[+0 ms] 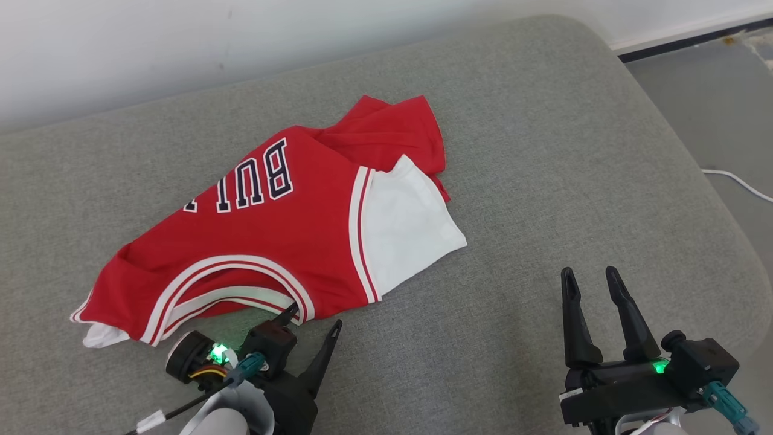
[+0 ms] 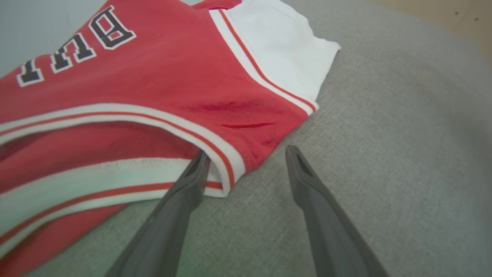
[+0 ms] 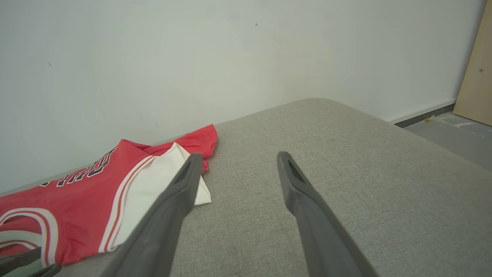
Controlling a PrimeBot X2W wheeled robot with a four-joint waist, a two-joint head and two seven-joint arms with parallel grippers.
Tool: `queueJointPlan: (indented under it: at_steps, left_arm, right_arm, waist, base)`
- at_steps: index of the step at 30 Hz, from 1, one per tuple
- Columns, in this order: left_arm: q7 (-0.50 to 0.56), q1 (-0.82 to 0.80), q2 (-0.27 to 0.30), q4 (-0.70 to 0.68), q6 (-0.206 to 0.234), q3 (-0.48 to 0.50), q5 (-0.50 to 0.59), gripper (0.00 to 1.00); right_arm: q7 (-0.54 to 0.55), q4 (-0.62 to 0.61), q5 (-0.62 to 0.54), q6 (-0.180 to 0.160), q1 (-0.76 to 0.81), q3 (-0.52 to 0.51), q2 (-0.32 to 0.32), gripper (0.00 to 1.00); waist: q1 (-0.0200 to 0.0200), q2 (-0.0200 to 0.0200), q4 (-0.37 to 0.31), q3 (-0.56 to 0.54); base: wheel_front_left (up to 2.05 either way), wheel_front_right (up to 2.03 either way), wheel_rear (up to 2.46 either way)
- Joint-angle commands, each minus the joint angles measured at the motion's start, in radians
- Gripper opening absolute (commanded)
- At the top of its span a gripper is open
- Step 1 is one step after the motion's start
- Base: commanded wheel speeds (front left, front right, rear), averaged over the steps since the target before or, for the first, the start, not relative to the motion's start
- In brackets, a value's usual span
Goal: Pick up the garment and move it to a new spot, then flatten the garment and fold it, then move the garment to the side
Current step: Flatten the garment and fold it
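The garment [image 1: 272, 241] is a red jersey with white trim, dark letters and a white sleeve, lying crumpled on a grey cushion [image 1: 543, 151]. My left gripper [image 1: 314, 318] is open at its near edge. In the left wrist view the left gripper [image 2: 247, 152] straddles the garment's [image 2: 153, 77] shoulder corner, one finger [image 2: 192, 181] tucked at the striped collar rim and the other on bare cushion. My right gripper [image 1: 589, 273] is open and holds nothing, over the cushion right of the white sleeve. In the right wrist view the right gripper [image 3: 239, 156] points toward the wall, with the garment [image 3: 77, 192] to its left.
A pale wall [image 3: 230, 57] runs behind the cushion. The cushion's rounded right edge drops to a grey floor [image 1: 712, 96] where a white cable [image 1: 740, 184] lies. A wooden panel [image 3: 474, 77] stands at the far right. Bare cushion [image 3: 326, 154] spreads right of the garment.
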Motion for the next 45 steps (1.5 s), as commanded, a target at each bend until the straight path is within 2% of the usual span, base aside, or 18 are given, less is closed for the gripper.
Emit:
queueJointPlan:
  at_steps: [1, 3, 4, 5, 6, 11, 17, 19, 29, 38, 45]
  left_arm:
    - [0.004, -0.015, 0.006, 0.002, 0.003, -0.003, 0.0, 1.0]
    - [0.019, -0.028, 0.014, 0.005, 0.003, -0.031, -0.001, 1.0]
    - [0.025, -0.035, 0.015, 0.006, 0.003, -0.038, -0.006, 0.47]
    - [0.028, -0.041, 0.017, 0.008, 0.003, -0.044, -0.008, 0.08]
    - [0.03, -0.044, 0.017, 0.009, 0.003, -0.048, -0.013, 0.0]
    - [0.01, -0.059, 0.014, 0.006, 0.002, -0.054, -0.04, 0.0]
    - [-0.005, -0.038, 0.032, -0.06, 0.008, -0.039, -0.069, 0.0]
    - [0.002, -0.024, 0.047, -0.099, 0.008, -0.035, -0.076, 0.0]
    - [0.044, 0.12, 0.167, -0.283, 0.074, 0.031, -0.125, 0.0]
    - [0.021, 0.258, 0.257, -0.297, 0.123, 0.103, -0.182, 0.0]
    - [-0.019, 0.291, 0.264, -0.252, 0.139, 0.132, -0.21, 0.0]
  right_arm:
    - [0.0, 0.001, 0.007, -0.002, -0.006, 0.001, 0.003, 1.0]
    - [0.0, 0.002, 0.009, -0.002, -0.008, 0.0, 0.003, 1.0]
    - [0.0, 0.002, 0.009, -0.002, -0.009, -0.002, 0.003, 1.0]
    - [0.0, 0.001, 0.01, -0.002, -0.009, -0.006, 0.003, 1.0]
    - [-0.001, 0.001, 0.011, -0.002, -0.008, -0.008, 0.003, 1.0]
    - [0.0, 0.002, 0.015, -0.002, 0.014, -0.021, 0.003, 1.0]
    - [-0.001, 0.003, -0.002, -0.002, 0.034, -0.051, 0.003, 1.0]
    - [-0.001, 0.004, -0.006, -0.002, 0.041, -0.067, 0.003, 1.0]
    - [0.0, 0.014, -0.019, -0.002, 0.043, -0.094, -0.002, 1.0]
    - [-0.001, 0.033, -0.026, -0.002, 0.067, -0.104, -0.014, 1.0]
    - [0.0, 0.048, -0.025, -0.002, 0.085, -0.099, -0.023, 1.0]
  waist:
    - [-0.0001, -0.0001, -0.006, 0.005]
    - [-0.0001, -0.0001, -0.007, 0.005]
    - [-0.0001, -0.0001, -0.007, 0.005]
    - [-0.0001, -0.0001, -0.005, 0.005]
    - [-0.0001, -0.0001, -0.003, 0.003]
    - [-0.0001, -0.0001, 0.031, -0.018]
    - [-0.0001, -0.0001, 0.12, -0.051]
    - [-0.0001, -0.0001, 0.16, -0.059]
    - [-0.0001, -0.0001, 0.299, -0.092]
    - [-0.0001, -0.0001, 0.347, -0.12]
    - [-0.0001, -0.0001, 0.352, -0.148]
  base:
    - [0.0, 0.0, 0.0]
    - [0.0, 0.0, 0.0]
    - [0.0, 0.0, 0.0]
    - [0.0, 0.0, 0.0]
    - [0.0, 0.0, 0.0]
    - [0.0, 0.0, 0.0]
    - [0.0, 0.0, 0.0]
    - [0.0, 0.0, 0.0]
    - [0.0, 0.0, 0.0]
    - [0.0, 0.0, 0.0]
    - [0.0, 0.0, 0.0]
